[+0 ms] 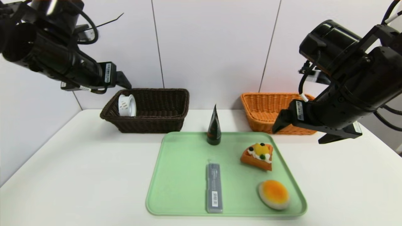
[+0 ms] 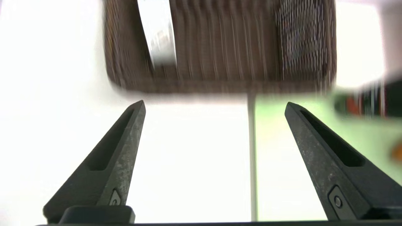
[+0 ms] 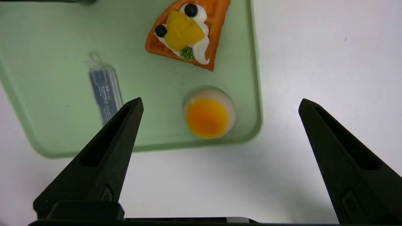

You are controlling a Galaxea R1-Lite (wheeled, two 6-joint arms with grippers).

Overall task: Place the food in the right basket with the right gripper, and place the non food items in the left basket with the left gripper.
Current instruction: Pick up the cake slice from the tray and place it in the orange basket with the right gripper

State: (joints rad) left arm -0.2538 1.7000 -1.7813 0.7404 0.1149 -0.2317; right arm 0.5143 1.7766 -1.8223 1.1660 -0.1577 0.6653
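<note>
Brown basket (image 1: 150,126) has tape roll (image 1: 127,106) at L end; L gripper (image 2: 215,102) above/near it, jaws wide, empty. Prob. next: cone tube (image 1: 214,130), upright on tray (image 1: 179,175) back edge, well to L jaws' right, long axis vert. R gripper (image 3: 221,99), nearer the tube, open, empty, by orange basket (image 1: 267,128).

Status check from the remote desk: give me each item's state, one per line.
Left tool: open, empty
Right tool: open, empty
Tape roll: inside dark brown basket
Cone tube: upright on tray
Grey case: lying flat
Waffle slice: on tray
Bun: on tray
</note>
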